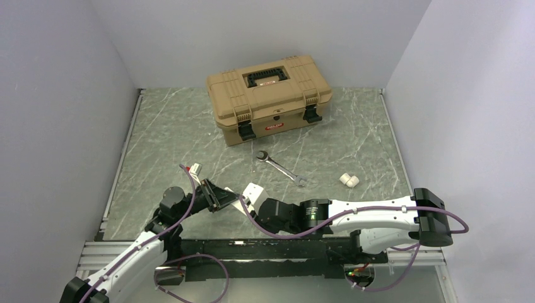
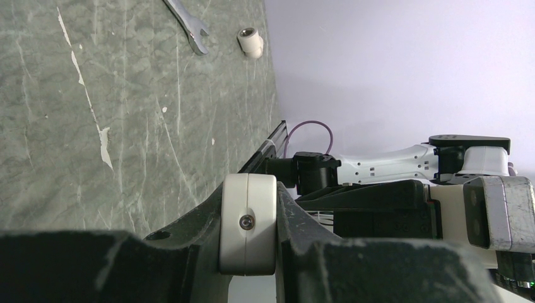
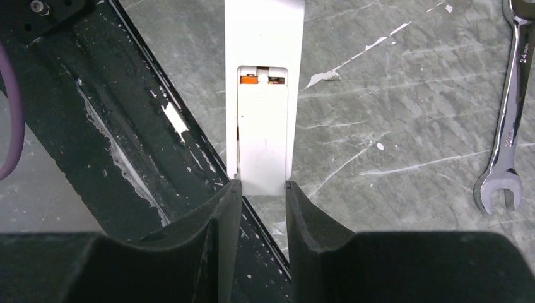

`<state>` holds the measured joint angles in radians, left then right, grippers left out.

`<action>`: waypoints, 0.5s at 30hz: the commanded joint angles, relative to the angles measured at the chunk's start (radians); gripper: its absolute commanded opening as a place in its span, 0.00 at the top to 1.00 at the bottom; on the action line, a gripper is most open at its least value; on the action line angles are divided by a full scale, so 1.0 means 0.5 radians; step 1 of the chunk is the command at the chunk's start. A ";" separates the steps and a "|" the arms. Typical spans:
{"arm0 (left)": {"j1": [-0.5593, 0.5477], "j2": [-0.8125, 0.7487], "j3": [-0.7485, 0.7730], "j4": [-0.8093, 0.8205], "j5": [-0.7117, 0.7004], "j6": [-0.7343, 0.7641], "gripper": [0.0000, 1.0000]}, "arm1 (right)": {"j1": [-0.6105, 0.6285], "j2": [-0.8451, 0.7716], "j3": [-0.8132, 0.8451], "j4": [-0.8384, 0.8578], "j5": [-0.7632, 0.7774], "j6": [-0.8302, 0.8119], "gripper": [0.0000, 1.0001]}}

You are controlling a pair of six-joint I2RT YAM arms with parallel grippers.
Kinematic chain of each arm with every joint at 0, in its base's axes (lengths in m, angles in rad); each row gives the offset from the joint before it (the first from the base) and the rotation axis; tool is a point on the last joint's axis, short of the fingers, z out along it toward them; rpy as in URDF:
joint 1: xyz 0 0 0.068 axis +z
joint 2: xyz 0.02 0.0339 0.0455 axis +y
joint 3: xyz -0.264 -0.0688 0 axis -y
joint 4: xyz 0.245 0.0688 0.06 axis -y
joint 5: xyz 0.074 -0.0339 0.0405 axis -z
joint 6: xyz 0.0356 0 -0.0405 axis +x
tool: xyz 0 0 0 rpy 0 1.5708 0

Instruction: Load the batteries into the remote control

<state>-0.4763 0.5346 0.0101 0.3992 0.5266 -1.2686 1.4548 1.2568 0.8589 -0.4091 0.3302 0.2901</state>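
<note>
The white remote control (image 1: 251, 193) hangs above the table's near edge between both grippers. My left gripper (image 1: 217, 196) is shut on one end of it; that end (image 2: 248, 224) fills the gap between the jaws (image 2: 249, 252). In the right wrist view the remote (image 3: 265, 38) runs away from me with its back up. Its white battery cover (image 3: 264, 139) sits partly slid over the recess, and an orange battery end (image 3: 255, 79) shows at the open far end. My right gripper (image 3: 264, 187) is part open around the cover's near end.
A steel wrench (image 1: 282, 168) lies mid-table, also seen in the right wrist view (image 3: 508, 126). A white pipe fitting (image 1: 349, 180) lies to its right. A tan toolbox (image 1: 268, 95), latched shut, stands at the back. A black rail (image 3: 126, 126) runs beneath the remote.
</note>
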 commanded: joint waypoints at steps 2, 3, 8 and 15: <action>0.009 0.004 -0.131 0.146 0.029 -0.018 0.97 | 0.010 -0.018 0.080 0.034 -0.016 -0.008 0.65; 0.008 0.005 -0.129 0.146 0.027 -0.016 0.97 | 0.010 -0.019 0.080 0.036 -0.019 -0.007 0.65; 0.008 -0.001 -0.126 0.139 0.027 -0.015 0.97 | 0.009 -0.025 0.074 0.045 -0.016 0.012 0.64; 0.010 -0.006 -0.128 0.143 0.027 -0.020 0.97 | 0.010 -0.022 0.080 0.030 -0.001 0.016 0.60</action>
<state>-0.4763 0.5346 0.0101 0.4004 0.5266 -1.2686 1.4548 1.2568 0.8589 -0.4091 0.3302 0.2916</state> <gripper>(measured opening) 0.279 0.395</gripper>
